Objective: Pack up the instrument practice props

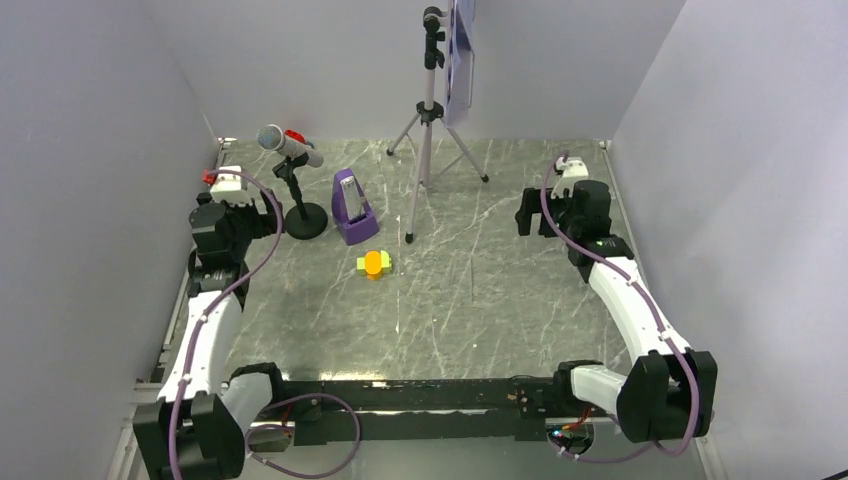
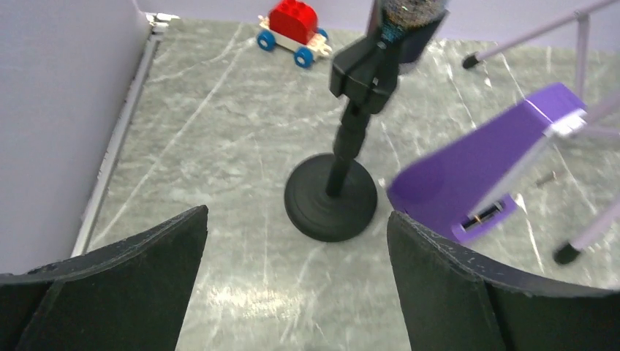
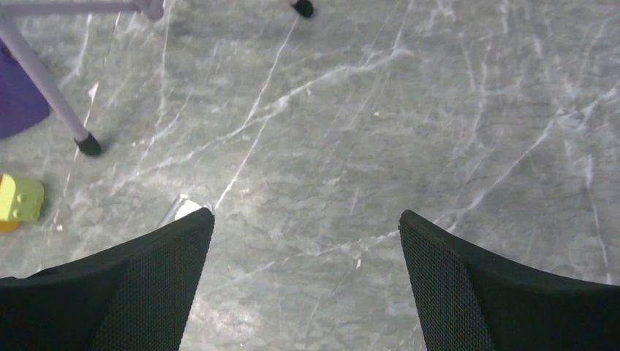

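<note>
A silver microphone (image 1: 285, 143) leans on a black stand with a round base (image 1: 306, 221) at the back left. To its right stands the purple wedge metronome (image 1: 352, 207), with the orange-and-yellow-green block (image 1: 374, 263) lying in front of it. The grey music stand (image 1: 430, 130) rises on tripod legs at the back middle and carries a light purple sheet. My left gripper (image 2: 296, 241) is open just short of the round base (image 2: 330, 197), with the metronome (image 2: 482, 172) to its right. My right gripper (image 3: 307, 234) hangs open over bare table at the right.
A red toy car with blue wheels (image 2: 292, 29) sits behind the microphone by the back wall. White walls close in the marble table (image 1: 500, 290) on three sides. A tripod leg (image 3: 51, 95) and the block (image 3: 18, 199) lie left of my right gripper.
</note>
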`<state>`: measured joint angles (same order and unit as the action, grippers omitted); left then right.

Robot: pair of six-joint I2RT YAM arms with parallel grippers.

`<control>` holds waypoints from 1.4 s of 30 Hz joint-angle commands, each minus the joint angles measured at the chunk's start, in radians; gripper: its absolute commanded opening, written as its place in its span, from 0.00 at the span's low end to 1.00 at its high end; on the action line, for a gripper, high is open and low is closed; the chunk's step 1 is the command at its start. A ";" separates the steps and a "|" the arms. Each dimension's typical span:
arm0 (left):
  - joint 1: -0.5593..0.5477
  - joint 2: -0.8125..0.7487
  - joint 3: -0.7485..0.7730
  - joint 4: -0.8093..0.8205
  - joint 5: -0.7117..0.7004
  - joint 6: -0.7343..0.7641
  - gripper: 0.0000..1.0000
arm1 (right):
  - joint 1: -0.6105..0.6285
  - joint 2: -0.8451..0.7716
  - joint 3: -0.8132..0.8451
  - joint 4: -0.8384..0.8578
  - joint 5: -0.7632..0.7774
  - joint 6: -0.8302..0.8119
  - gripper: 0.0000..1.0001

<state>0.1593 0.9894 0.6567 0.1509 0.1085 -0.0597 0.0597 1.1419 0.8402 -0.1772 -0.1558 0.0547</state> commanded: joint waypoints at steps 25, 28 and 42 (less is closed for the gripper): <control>0.003 -0.340 0.115 -0.527 0.308 -0.003 0.99 | 0.630 0.595 0.875 -0.309 -0.096 -0.140 0.87; 0.007 -0.371 0.113 -0.543 0.306 -0.041 0.99 | 0.671 0.666 0.937 -0.250 -0.002 -0.087 0.89; 0.050 -0.436 0.070 -0.548 0.333 -0.051 0.99 | 0.787 0.876 1.151 -0.159 0.223 0.040 0.99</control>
<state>0.1974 0.5598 0.7277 -0.4095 0.4072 -0.0910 0.8234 1.9797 1.9003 -0.4145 -0.0513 0.0578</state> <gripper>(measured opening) 0.988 0.991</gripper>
